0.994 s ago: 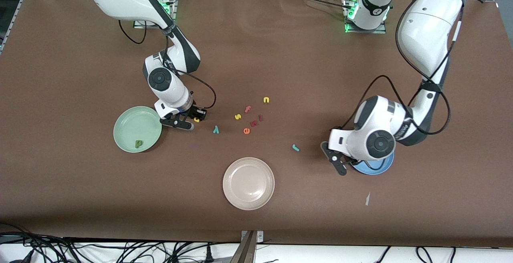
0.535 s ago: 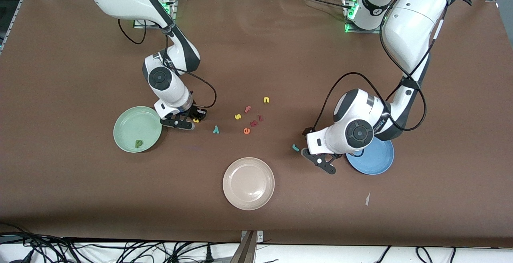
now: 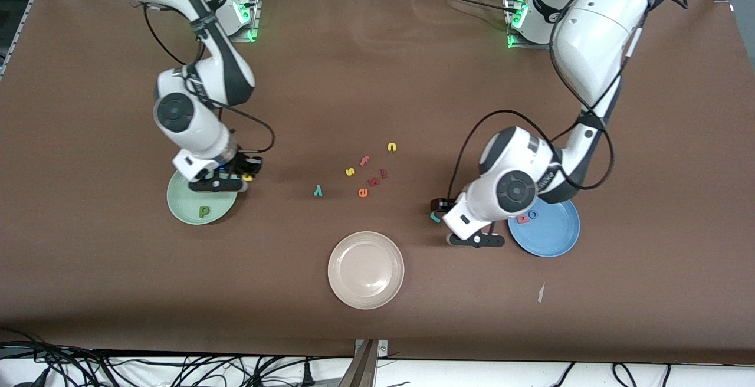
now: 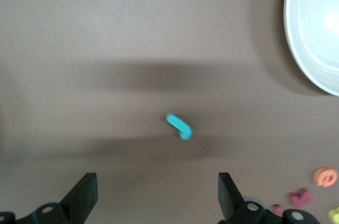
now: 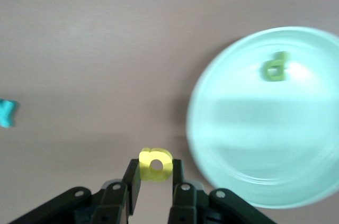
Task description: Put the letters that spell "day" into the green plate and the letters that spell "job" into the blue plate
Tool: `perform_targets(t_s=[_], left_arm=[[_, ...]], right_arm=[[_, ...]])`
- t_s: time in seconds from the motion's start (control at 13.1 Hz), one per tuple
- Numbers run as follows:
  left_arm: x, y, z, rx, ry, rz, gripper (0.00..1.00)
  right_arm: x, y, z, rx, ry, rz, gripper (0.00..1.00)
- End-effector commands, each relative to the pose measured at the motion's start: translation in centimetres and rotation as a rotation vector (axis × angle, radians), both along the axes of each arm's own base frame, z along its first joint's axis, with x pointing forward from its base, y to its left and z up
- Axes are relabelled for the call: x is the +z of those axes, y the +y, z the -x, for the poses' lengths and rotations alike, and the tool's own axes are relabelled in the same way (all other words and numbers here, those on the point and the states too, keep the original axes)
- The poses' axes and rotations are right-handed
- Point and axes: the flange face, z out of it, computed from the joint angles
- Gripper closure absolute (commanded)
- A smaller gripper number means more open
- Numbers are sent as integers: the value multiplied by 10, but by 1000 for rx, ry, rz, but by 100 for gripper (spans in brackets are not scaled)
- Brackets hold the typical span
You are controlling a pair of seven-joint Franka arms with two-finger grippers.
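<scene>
Beside the round pale mint-green plate (image 3: 202, 198), at its rim, the right gripper (image 5: 153, 181) pinches the small yellow foam "a" (image 5: 155, 164); the dark green foam "d" (image 3: 204, 212) lies in that plate. Toward the left arm's end, the left gripper (image 4: 158, 203) hangs wide open over the teal foam "j" (image 4: 179, 126).

A teal "j" (image 4: 179, 126) lies mid-frame on the brown table (image 4: 106, 33). The left gripper (image 4: 157, 195) spreads wide at the bottom edge. Beige plate (image 4: 310, 28) upper right; orange letter (image 4: 325, 176) and dark red letter (image 4: 299, 198) lower right.
</scene>
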Motion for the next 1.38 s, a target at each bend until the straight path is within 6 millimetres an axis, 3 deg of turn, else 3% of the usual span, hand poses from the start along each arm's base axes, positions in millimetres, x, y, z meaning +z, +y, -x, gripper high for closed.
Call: perform_targets(t_s=[0.0,0.08,0.15,0.23,0.31,0.38,0.54,0.61,0.69,0.84,0.92,0.99,1.07,1.15,1.3], left_arm=[[-7,-33,13,212,-41,-103,0],[-8,-40,16,271,-52,-118,0],[-4,-36,13,302,-60,-119,0],[1,-19,4,331,-60,-120,0],[-2,18,-14,367,-56,-125,0],[-5,33,-19,380,-45,-122,0],[-12,10,-9,399,-39,-122,1],[-25,-4,-3,458,-32,-135,1],[-43,-10,-4,552,-46,-121,1],[-49,-29,-2,652,-77,-72,1],[-50,-30,-1,652,-79,-75,10],[-52,-30,-1,650,-77,-77,13],[-52,-29,-1,650,-78,-79,21],[-56,-28,0,647,-73,-84,38],[-62,-28,2,651,-65,-89,61]], right_arm=[[6,-36,2,75,25,15,70],[5,-44,1,83,26,18,61],[5,-46,1,83,26,19,41],[6,-46,0,80,23,18,28],[5,-46,1,74,25,19,27],[5,-46,1,71,25,19,26],[-1,-44,-2,51,23,10,27],[-7,-37,-3,15,20,5,27],[-15,-22,-2,-26,7,0,27],[-24,40,5,-60,-19,-18,27],[-28,69,9,-95,-20,-20,27],[-34,95,13,-129,-18,-17,27],[-41,118,17,-156,-15,-17,27],[-46,138,21,-181,-17,-20,27],[-58,164,28,-219,-22,-27,27]])
